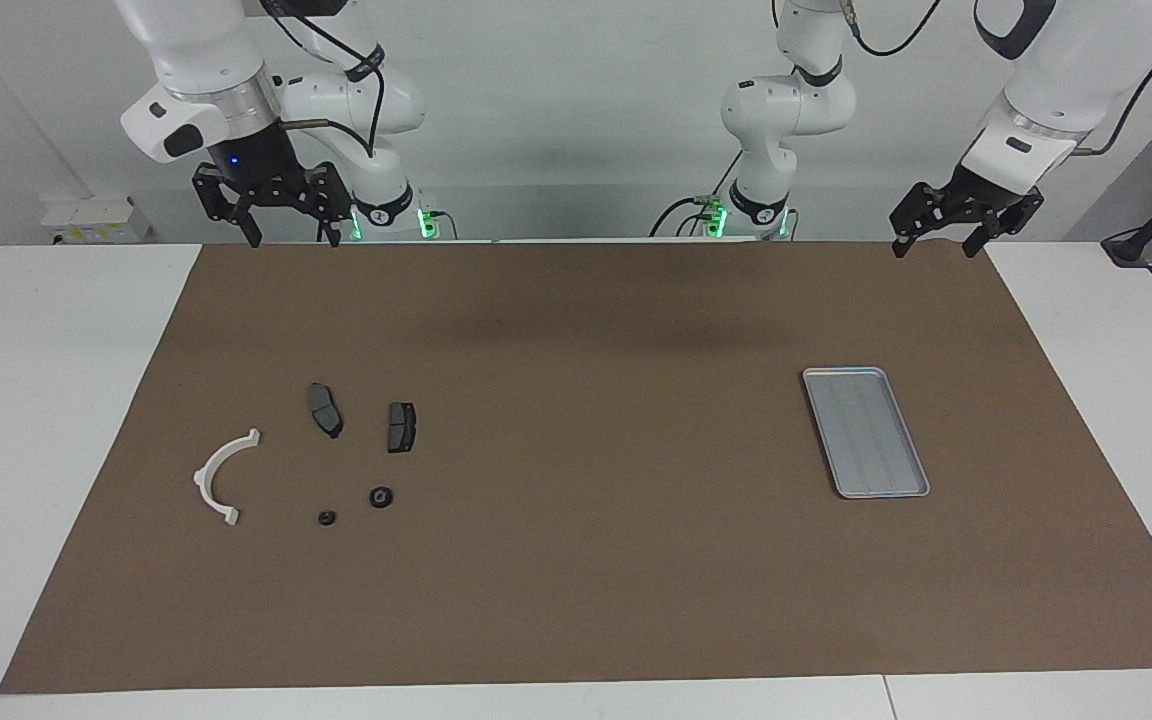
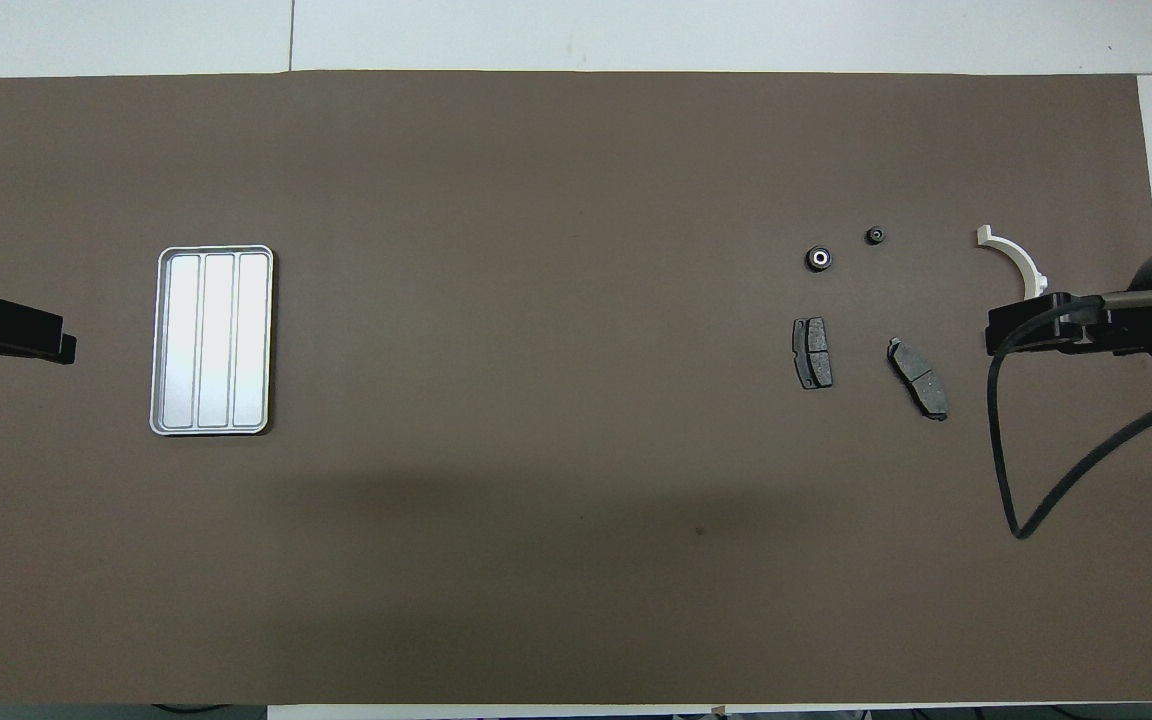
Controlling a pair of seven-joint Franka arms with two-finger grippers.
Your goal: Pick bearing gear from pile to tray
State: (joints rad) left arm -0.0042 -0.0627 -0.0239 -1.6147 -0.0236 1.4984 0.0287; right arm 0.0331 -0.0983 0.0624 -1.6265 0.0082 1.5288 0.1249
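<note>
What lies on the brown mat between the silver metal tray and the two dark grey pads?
Nothing: the overhead view shows only bare brown mat between the silver-grey rectangular metal tray and the nearest of the two dark grey pads.

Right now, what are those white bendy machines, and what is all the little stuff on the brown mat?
They are two robot arms with pinching hands called grippers. One picture looks at the robots from across the table; the other looks down from above them. The left gripper and the right gripper both hang open high over the two ends of the brown mat, holding nothing. At the right arm's end lies a pile of parts: a white curved bracket, two dark grey pads, and two small black round pieces. At the left arm's end sits an empty silver tray, waiting for a part.
</note>
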